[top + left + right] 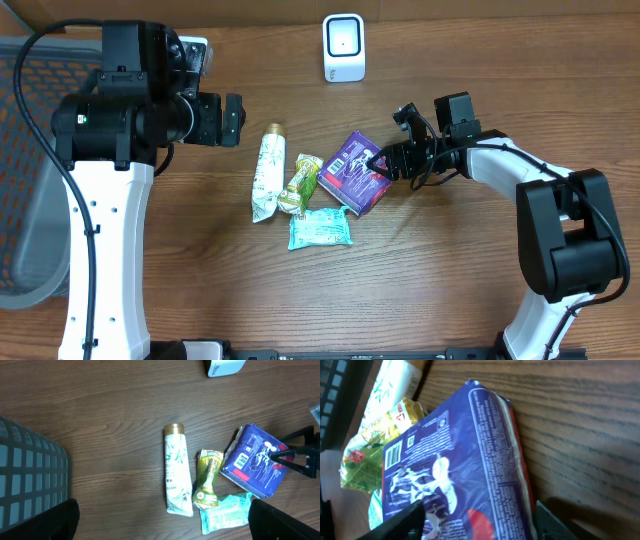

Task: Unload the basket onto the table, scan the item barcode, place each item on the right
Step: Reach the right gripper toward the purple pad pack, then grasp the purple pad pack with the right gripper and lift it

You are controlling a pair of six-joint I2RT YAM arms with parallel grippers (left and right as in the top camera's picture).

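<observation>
The item is a purple packet (355, 170) (255, 460) (460, 455) lying flat on the wooden table, its barcode (393, 454) facing up near its left edge. My right gripper (385, 163) (477, 522) is low at the packet's right end. Its jaws are open and straddle that end: one finger rests over the printed face and the other stands just off the red-edged side. The white scanner (343, 47) (225, 366) stands at the back of the table. My left gripper (232, 120) (162, 520) hangs wide open and empty above bare table, left of the items.
Left of the packet lie a white tube with a gold cap (267, 172), a yellow-green sachet (302, 183) and a teal wipes pack (320, 228). A grey mesh basket (25, 170) (30, 480) stands at the left edge.
</observation>
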